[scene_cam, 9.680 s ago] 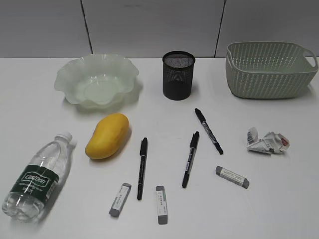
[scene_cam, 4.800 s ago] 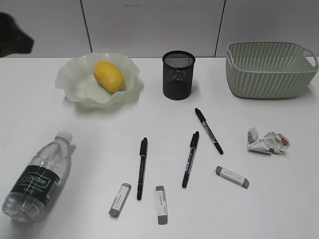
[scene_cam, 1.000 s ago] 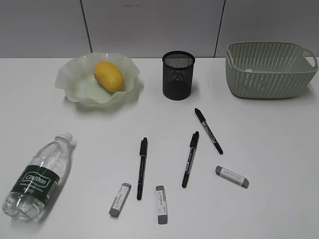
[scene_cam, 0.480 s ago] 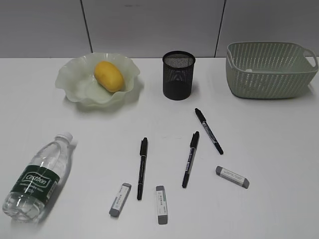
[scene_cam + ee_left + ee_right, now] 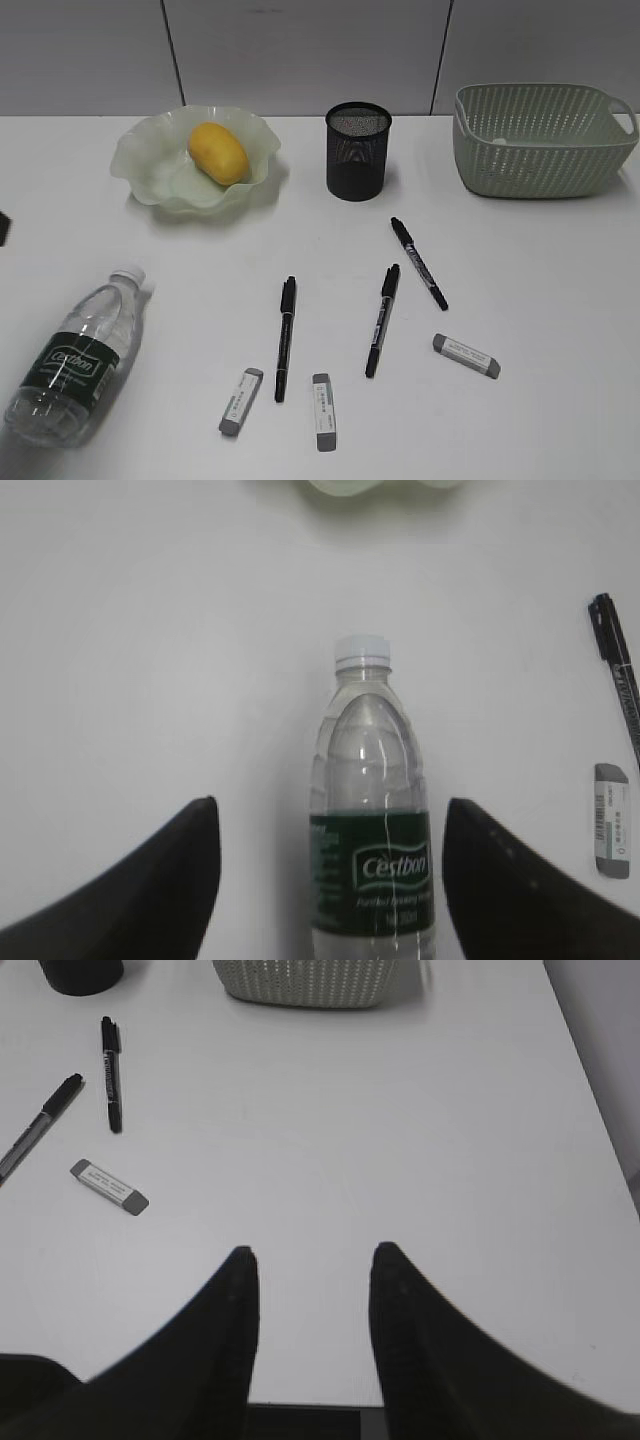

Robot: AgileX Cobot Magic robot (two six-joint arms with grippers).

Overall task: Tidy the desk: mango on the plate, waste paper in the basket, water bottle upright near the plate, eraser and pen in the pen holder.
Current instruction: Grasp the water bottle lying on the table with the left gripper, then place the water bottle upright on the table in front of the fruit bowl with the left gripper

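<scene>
The water bottle (image 5: 75,355) lies on its side at the desk's front left, cap pointing away. In the left wrist view my left gripper (image 5: 330,802) is open, its jaws either side of the bottle (image 5: 370,780) without touching it. The mango (image 5: 218,152) lies in the plate (image 5: 135,160). The pen holder (image 5: 357,150) stands at the back middle, the basket (image 5: 540,140) at the back right. Three pens (image 5: 285,335) (image 5: 381,318) (image 5: 418,262) and three erasers (image 5: 241,400) (image 5: 322,411) (image 5: 466,355) lie on the desk. No waste paper shows on the desk; a white speck (image 5: 497,141) shows through the basket wall. My right gripper (image 5: 314,1248) is open and empty.
A dark sliver of the left arm (image 5: 3,228) shows at the left edge. The right wrist view shows an eraser (image 5: 110,1187), two pens (image 5: 111,1072) (image 5: 35,1125), the basket (image 5: 305,980) and the desk's right edge (image 5: 590,1110).
Since the earliest frames the mango has gone from the desk onto the plate and the waste paper has left the desk. In the last half second the left arm's dark sliver has appeared.
</scene>
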